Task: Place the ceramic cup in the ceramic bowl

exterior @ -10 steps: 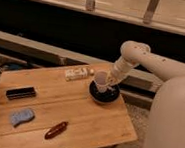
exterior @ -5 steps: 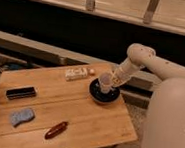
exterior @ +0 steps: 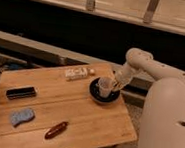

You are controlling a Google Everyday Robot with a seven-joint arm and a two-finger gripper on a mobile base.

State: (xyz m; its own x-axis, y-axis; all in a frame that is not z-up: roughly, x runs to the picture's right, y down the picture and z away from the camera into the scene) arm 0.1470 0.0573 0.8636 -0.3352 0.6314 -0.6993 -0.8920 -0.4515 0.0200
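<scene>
Progress: the ceramic cup (exterior: 104,86) appears to sit inside the ceramic bowl (exterior: 95,93), so the placing looks nearly done; what seems left is letting go and drawing the arm clear
Hand: the hand (exterior: 116,84) is at the cup's right side, touching or just beside it; whether it is apart, together or clamped on the cup I cannot tell
Cup position: in the bowl, near the far right edge of the table (exterior: 81,117)
Cup direction: upright, mouth facing up, long axis roughly vertical; any slight lean is not clear
Bowl: dark and round, wider than the cup, flat on the table
Other things: a pale box (exterior: 76,73) beside the bowl; a black case (exterior: 21,92), a blue sponge (exterior: 21,115) and a reddish-brown item (exterior: 56,130) well apart to the left
</scene>
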